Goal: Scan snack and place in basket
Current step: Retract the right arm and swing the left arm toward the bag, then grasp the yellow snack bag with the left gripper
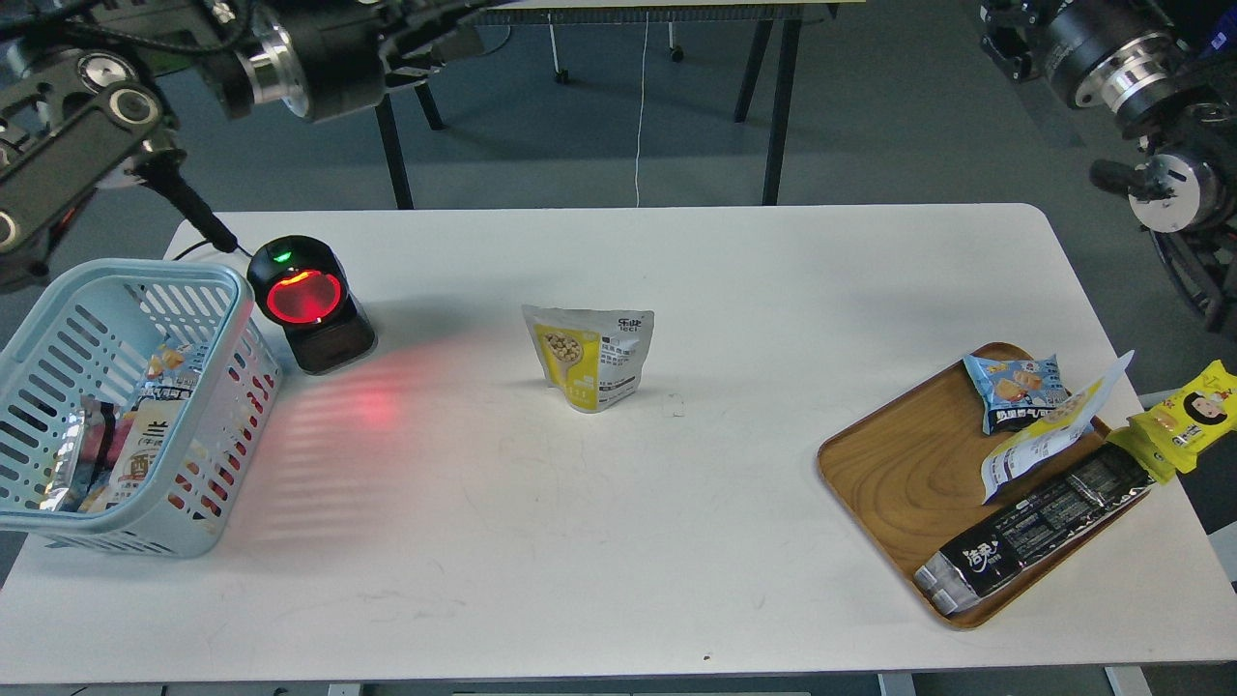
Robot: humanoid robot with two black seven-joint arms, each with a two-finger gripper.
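The snack, a small yellow and white stand-up pouch with a picture of round nuts, stands upright at the middle of the white table. The light blue slotted basket sits at the table's left edge and holds several packets. My left gripper is raised at the top left, far above and behind the snack, and its fingers cannot be told apart. My right gripper is raised at the top right, dark and unclear. Neither gripper touches the snack.
A black barcode scanner with a glowing red window stands beside the basket and throws red light on the table. A wooden tray at the right holds a blue packet, a white pouch and a long black packet. A yellow cartoon-face packet lies at the right edge.
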